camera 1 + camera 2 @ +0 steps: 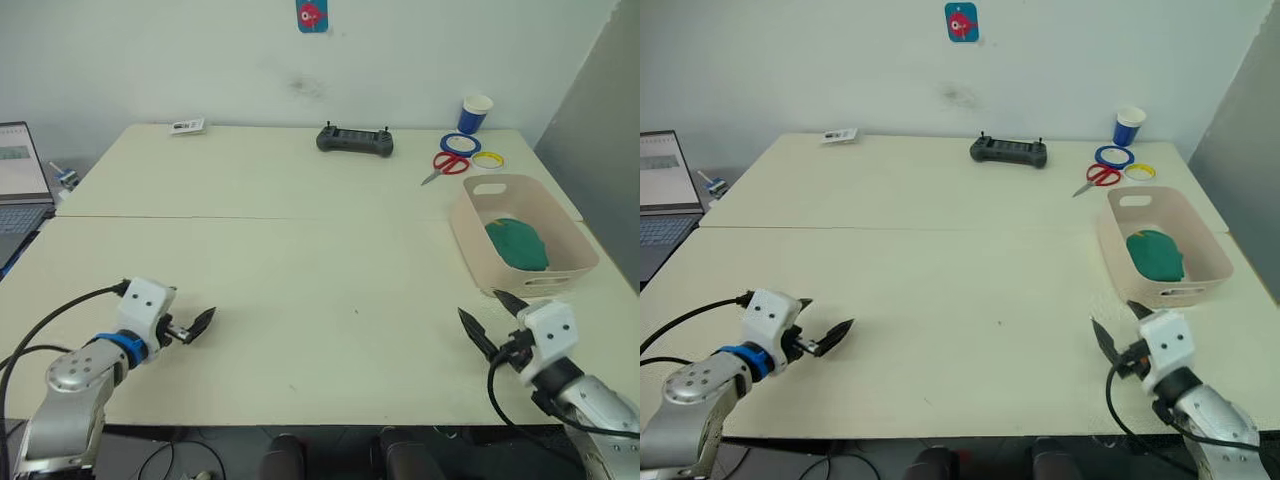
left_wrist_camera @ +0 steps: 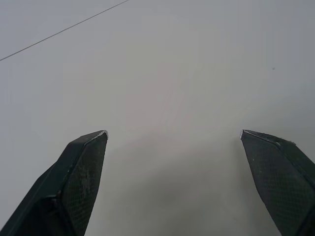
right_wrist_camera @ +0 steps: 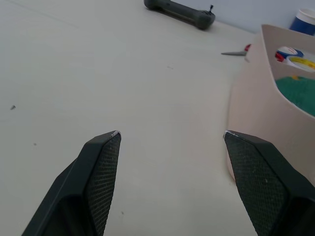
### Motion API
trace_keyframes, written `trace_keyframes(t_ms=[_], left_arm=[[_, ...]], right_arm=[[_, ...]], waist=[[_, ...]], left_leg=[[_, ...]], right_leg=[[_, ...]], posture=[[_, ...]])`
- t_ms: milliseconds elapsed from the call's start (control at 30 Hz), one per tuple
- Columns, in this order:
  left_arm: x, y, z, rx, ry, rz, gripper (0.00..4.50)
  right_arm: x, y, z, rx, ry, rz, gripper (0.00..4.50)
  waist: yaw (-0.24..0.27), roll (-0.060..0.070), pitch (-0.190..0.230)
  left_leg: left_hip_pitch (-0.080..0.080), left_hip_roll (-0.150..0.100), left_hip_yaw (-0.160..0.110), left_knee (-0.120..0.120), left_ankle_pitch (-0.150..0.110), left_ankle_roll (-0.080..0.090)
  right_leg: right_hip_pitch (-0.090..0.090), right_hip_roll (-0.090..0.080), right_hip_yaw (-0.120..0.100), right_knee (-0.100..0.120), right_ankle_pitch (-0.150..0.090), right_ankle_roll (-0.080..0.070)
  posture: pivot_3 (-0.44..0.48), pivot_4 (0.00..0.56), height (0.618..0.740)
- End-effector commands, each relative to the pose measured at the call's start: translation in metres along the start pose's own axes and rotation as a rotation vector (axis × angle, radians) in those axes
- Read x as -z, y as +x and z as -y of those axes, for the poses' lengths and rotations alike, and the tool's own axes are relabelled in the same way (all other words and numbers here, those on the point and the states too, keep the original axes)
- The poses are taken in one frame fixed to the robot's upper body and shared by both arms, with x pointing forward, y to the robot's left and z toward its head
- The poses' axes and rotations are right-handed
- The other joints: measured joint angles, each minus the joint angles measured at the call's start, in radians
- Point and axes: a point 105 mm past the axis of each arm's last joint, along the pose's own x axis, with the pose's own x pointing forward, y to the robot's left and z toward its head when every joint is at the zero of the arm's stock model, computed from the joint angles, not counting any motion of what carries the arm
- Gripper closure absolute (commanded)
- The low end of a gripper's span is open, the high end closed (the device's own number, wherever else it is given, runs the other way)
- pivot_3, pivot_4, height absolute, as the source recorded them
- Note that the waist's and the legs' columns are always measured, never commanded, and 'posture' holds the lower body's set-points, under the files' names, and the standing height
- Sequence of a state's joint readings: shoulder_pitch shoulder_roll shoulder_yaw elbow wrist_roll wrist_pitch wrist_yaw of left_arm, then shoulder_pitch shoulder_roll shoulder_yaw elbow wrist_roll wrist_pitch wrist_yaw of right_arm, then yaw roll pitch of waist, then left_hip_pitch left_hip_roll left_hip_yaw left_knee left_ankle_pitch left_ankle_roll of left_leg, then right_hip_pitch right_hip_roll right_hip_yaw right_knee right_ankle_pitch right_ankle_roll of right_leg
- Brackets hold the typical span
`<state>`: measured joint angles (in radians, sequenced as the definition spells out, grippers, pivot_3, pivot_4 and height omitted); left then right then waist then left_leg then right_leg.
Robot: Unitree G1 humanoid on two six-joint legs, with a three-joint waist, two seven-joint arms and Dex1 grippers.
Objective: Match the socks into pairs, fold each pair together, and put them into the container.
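The pale pink-beige container (image 1: 466,236) stands at the table's right side. A folded dark green sock bundle (image 1: 517,243) lies inside it, also seen over the wall (image 3: 298,92). My right gripper (image 1: 480,304) hovers open and empty just in front of the container's near left corner, with the container wall (image 3: 251,105) beside its fingers. My left gripper (image 1: 200,323) is open and empty low over bare tabletop near the front left, its fingertips (image 2: 91,147) spread wide.
A black controller (image 1: 355,141), red scissors (image 1: 447,165), blue tape ring (image 1: 460,144), yellow ring (image 1: 488,159) and blue-and-white paper cup (image 1: 475,113) sit along the back. A laptop (image 1: 20,180) stands at far left. A small card (image 1: 187,126) lies back left.
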<state>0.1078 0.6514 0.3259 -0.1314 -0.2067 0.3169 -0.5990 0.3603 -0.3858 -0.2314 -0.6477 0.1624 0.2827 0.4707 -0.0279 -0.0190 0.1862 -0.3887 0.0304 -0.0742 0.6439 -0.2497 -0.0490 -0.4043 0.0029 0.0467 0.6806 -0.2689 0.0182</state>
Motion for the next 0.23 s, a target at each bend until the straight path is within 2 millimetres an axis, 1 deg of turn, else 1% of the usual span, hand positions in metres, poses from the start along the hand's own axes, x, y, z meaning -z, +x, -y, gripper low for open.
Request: trace_keyframes(t_ms=[33,133,233], left_arm=[[-0.012,-0.001,-0.005,-0.028,0.033,0.056,0.0],[-0.017,0.004,-0.004,-0.021,0.035,0.076,0.0],[-0.026,0.004,-0.005,-0.013,0.017,0.122,0.0]], right_arm=[[-0.015,-0.001,-0.009,-0.003,-0.098,0.068,0.91],[-0.015,0.0,-0.014,0.005,-0.082,0.072,0.91],[-0.013,-0.001,-0.009,0.036,-0.091,0.062,0.91]], waist=[[-0.001,0.0,0.0],[-0.001,0.0,0.0],[-0.001,0.0,0.0]], left_leg=[[0.0,0.0,0.0,0.0,0.0,0.0],[0.0,0.0,0.0,0.0,0.0,0.0],[0.0,0.0,0.0,0.0,0.0,0.0]], right_leg=[[0.0,0.0,0.0,0.0,0.0,0.0],[0.0,0.0,0.0,0.0,0.0,0.0],[0.0,0.0,0.0,0.0,0.0,0.0]], posture=[[0.0,0.15,0.74],[0.0,0.15,0.74],[0.0,0.15,0.74]])
